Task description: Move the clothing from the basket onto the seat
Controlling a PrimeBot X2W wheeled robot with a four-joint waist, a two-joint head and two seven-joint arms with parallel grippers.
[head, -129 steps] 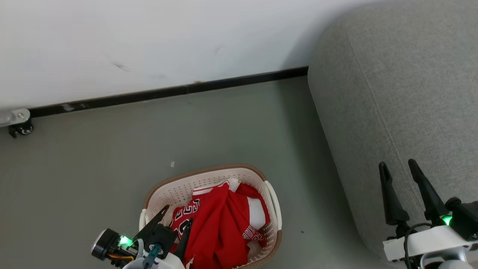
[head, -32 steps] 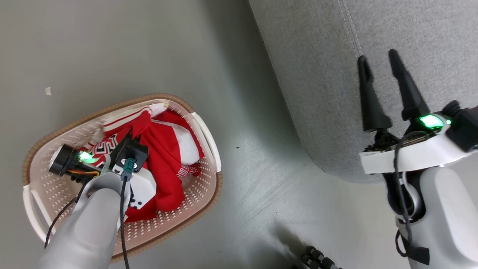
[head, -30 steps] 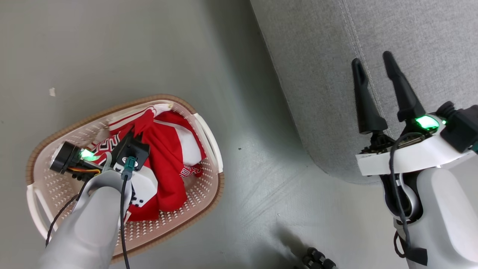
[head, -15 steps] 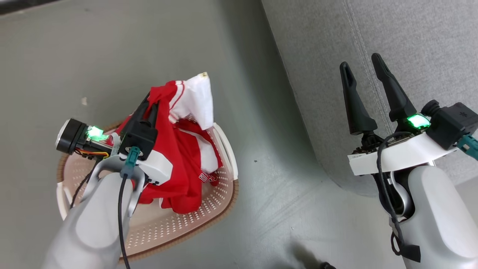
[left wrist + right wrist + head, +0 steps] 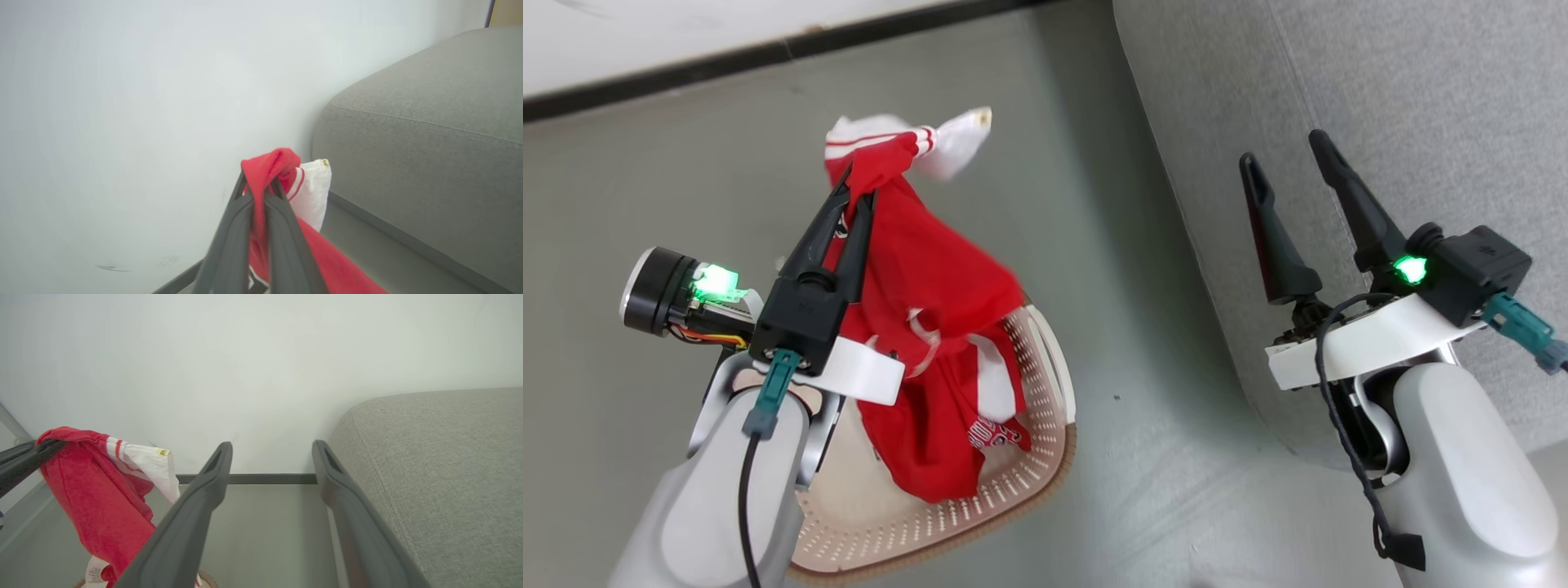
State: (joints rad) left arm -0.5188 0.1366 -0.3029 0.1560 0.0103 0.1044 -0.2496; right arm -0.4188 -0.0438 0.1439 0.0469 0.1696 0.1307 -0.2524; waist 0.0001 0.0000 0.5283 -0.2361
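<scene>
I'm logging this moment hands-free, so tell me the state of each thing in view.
clothing, lifted by its top, lower end hanging into the basket.
basket, upright on the floor.
seat, no clothing on the part in view.
left gripper, shut on the clothing.
right gripper, open, holding nothing.

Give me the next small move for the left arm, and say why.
Probably raise the left gripper a little higher before swinging toward the seat: it is shut on the clothing, whose lower end hangs down inside the basket and could drag on the rim.
</scene>
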